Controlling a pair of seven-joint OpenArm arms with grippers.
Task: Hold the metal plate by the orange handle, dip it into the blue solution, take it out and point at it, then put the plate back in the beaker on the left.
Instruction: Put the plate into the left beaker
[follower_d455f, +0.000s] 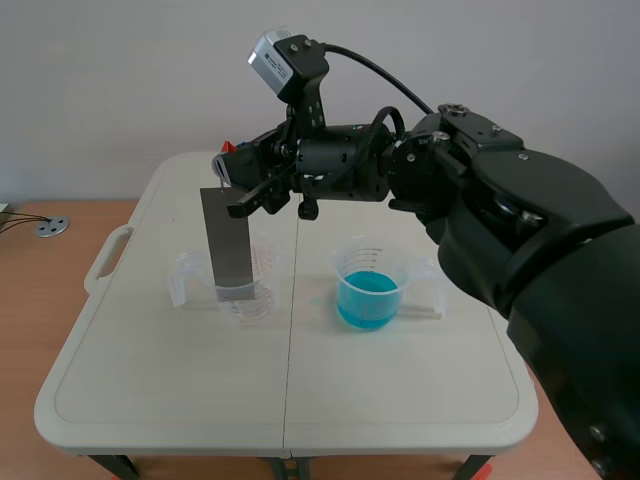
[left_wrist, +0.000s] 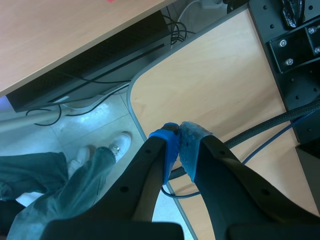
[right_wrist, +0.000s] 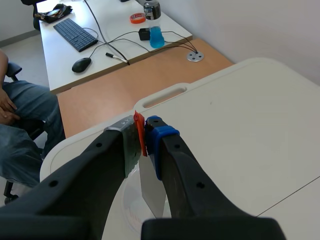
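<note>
We show the right fingers (right_wrist: 161, 137) clamped on the orange handle (right_wrist: 139, 131) of the grey rectangular metal plate (follower_d455f: 228, 240), whose lower end stands in the clear plastic beaker (follower_d455f: 264, 296); the blue-solution beaker (follower_d455f: 368, 296) sits at its 3 o'clock. The left fingers (left_wrist: 166, 142) meet, holding nothing.

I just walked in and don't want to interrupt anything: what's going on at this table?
The right gripper is shut on the orange handle and holds the metal plate upright, with its lower end in the clear beaker on the left. The blue solution sits in the other beaker, with nothing in it. The left gripper is shut on nothing, off the table.
</note>
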